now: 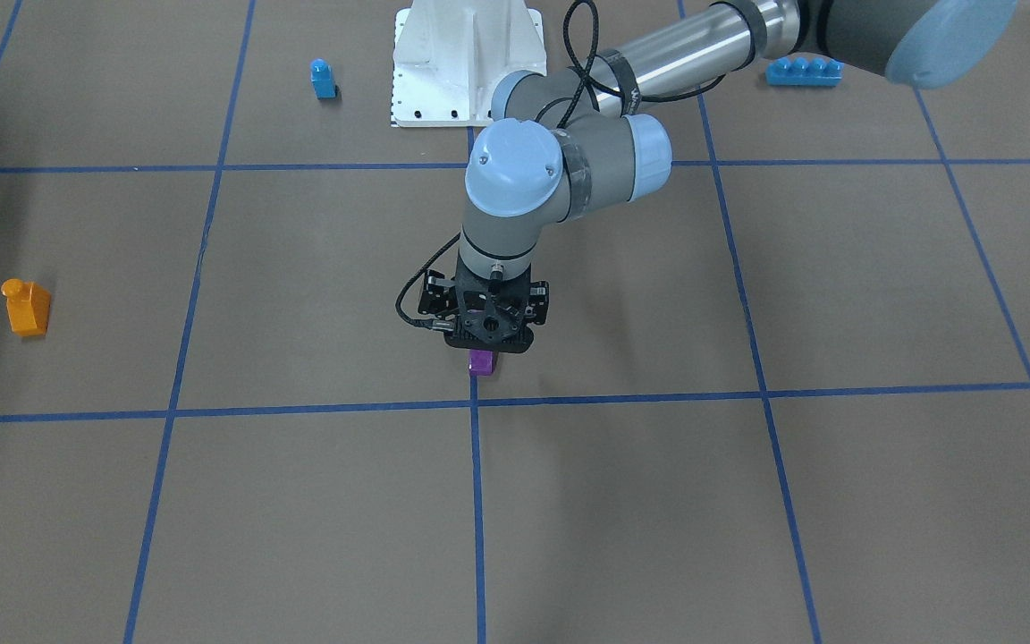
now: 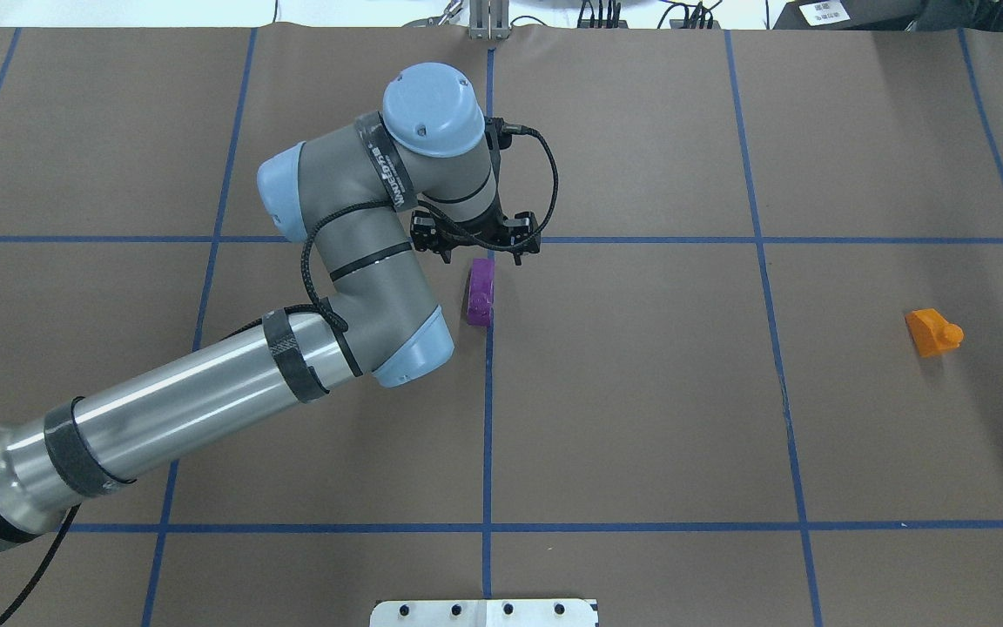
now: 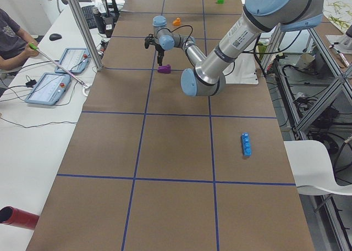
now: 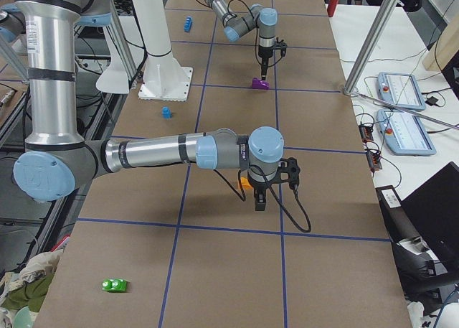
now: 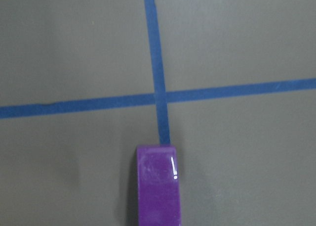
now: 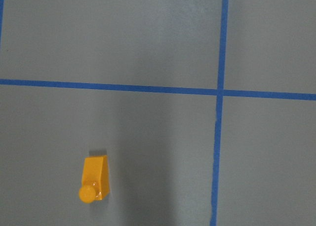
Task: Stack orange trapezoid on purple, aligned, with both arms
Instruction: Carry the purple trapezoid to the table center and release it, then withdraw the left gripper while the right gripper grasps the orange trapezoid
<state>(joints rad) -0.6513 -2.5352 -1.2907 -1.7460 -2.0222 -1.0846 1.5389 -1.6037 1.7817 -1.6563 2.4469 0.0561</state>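
The purple block (image 2: 481, 292) rests on the brown table by a blue tape line; it also shows in the front view (image 1: 482, 361) and at the bottom of the left wrist view (image 5: 157, 184). My left gripper (image 2: 477, 254) hangs straight down just above its far end. Its fingers show in the left view, and it is open. The orange trapezoid (image 2: 932, 332) sits alone far to the right, stud sideways, also in the right wrist view (image 6: 94, 179). My right gripper (image 4: 259, 199) shows only in the exterior right view, high over the orange block; I cannot tell its state.
A small blue single-stud block (image 1: 323, 79) and a long blue brick (image 1: 804, 71) lie near the white base plate (image 1: 466, 63). A green block (image 4: 115, 286) lies at the table's right end. An operator (image 3: 11, 37) sits beside the table.
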